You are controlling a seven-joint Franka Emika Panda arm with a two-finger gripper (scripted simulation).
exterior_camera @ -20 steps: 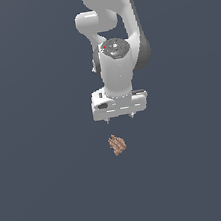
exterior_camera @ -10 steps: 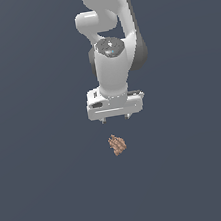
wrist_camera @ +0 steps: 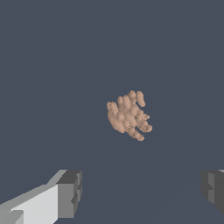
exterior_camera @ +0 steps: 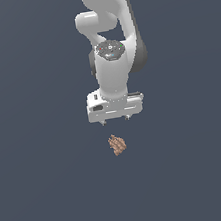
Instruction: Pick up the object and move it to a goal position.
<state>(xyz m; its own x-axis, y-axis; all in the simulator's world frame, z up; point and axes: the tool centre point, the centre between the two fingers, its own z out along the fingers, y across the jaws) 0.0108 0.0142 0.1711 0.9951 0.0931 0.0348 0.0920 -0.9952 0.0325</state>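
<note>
- We see one white arm [exterior_camera: 113, 36] reaching down from the top of the exterior view, its wrist pointing straight down
- We find the gripper [exterior_camera: 115, 121] at the arm's lower end; only the short dark tips of its fingers [exterior_camera: 103, 123] show under the white gripper body
- In the wrist view we see the fingers [wrist_camera: 70, 192] set wide apart with bare space between them; they hold nothing
- We locate the object [exterior_camera: 117, 145], a small knobbly brown-tan lump, just below the gripper in the exterior view and not touching it
- In the wrist view the object [wrist_camera: 128, 115] appears ahead of the fingers, about centred across the gap between them, clear of both
- We see the object lying on a plain dark grey surface [exterior_camera: 49, 193] that fills both views
</note>
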